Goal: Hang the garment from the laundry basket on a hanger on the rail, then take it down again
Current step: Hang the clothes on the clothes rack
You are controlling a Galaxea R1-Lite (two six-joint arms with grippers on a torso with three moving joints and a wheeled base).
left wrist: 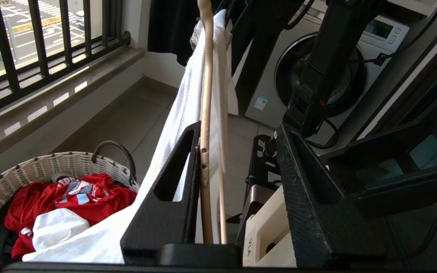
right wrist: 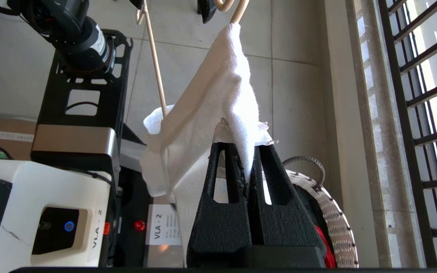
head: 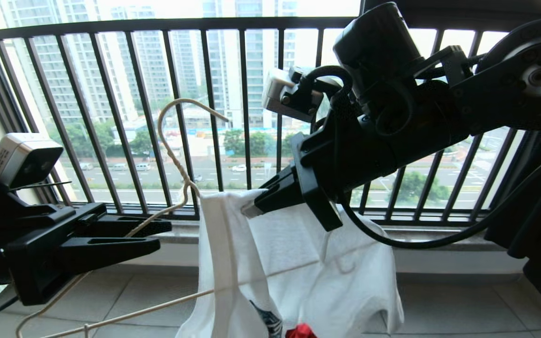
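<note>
right gripper (right wrist: pixel 248 161): fingers pinching shut on a fold of the garment (head: pixel 298 263), holding it up in front of the window railing (head: pixel 251 117)
left gripper (left wrist: pixel 237 170): jaws standing apart, wire of the hanger (head: pixel 176 159) passing between them, lying against one finger; not clamping it
garment: white T-shirt draping over the hanger, lower part trailing down into the laundry basket (left wrist: pixel 47 165)
hanger: tilting, hook pointing up
laundry basket: sitting on the floor by the sill, red garment (left wrist: pixel 74 195) lying inside
</note>
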